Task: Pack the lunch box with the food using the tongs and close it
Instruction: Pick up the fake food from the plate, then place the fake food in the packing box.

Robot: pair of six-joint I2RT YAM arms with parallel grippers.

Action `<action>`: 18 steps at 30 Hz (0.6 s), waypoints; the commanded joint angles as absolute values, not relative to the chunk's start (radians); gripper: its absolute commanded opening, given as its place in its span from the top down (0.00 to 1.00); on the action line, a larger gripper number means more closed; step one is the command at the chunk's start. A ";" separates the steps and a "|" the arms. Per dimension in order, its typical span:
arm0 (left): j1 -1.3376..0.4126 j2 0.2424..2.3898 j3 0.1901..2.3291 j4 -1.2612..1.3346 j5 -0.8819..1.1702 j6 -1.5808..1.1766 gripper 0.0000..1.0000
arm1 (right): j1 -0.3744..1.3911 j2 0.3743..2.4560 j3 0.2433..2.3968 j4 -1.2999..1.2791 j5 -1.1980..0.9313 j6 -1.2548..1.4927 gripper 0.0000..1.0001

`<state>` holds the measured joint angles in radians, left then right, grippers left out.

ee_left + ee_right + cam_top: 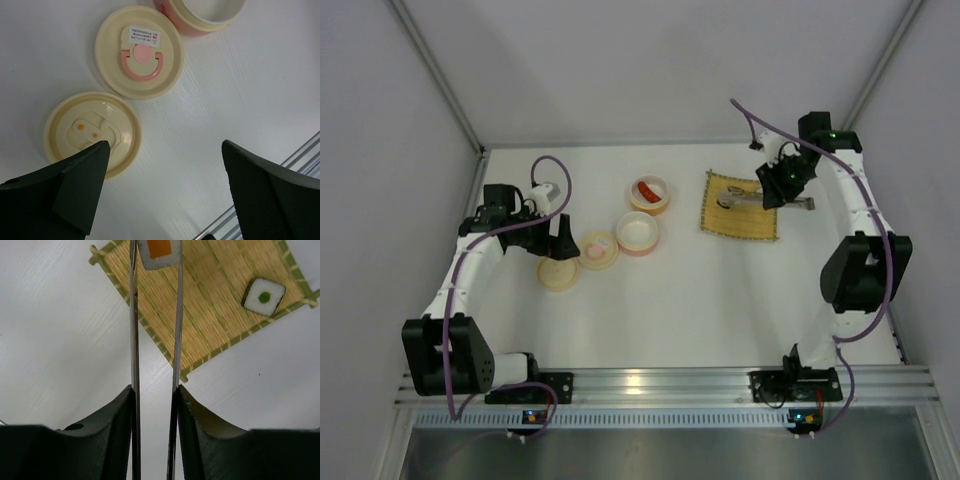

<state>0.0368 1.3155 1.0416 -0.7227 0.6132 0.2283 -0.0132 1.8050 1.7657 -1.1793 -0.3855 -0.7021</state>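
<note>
Squeezing the tongs (pixel 134 340) between my right jaws, that is the story on this side. Both black fingers (pixel 110 440) press the two slim metal arms from outside, so these jaws are closed on the tool and on nothing else. Out at the tips, the orange-centred sushi roll (pixel 159 251) sits between the arms, one arm along each of its sides, over a corner of the bamboo mat (pixel 215 315). Whether that roll is off the mat or resting on it, I cannot tell. The green-centred sushi roll (pixel 264 296) lies flat near the mat's other edge, well apart from the tongs. From above, my right wrist hides part of the mat and much of the tool.

Over on the other side, my left jaws stand wide open and hold nothing, hanging above the worktop (pixel 215 105). Two lids lie under them: the pink-handled lid (pixel 139 52) with its white label, and the plain cream lid (pixel 92 131) just beside it. One of my left fingers (pixel 75 195) covers the cream lid's near edge in the wrist view. The near tub (pixel 637 232) stands just beside the pink-handled lid. Behind it is the far tub (pixel 650 208), with the red sausage (pixel 646 190) lying inside. Both tubs stand between my left arm and the mat. The metal rail (pixel 660 385) runs along the near edge.
</note>
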 commanded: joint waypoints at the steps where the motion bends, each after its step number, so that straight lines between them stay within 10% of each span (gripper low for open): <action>1: 0.037 1.290 1.066 -0.692 0.637 0.212 0.02 | 0.098 1.736 1.862 -1.201 -0.459 -0.649 0.87; 18: 0.057 1.259 1.060 -0.699 0.644 0.221 0.02 | 0.532 1.809 1.964 -1.131 -0.322 -0.503 0.86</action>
<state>0.0517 1.2819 1.0416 -0.7223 0.6140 0.2119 0.4904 1.7863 1.9263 -1.1675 -0.3595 -0.5213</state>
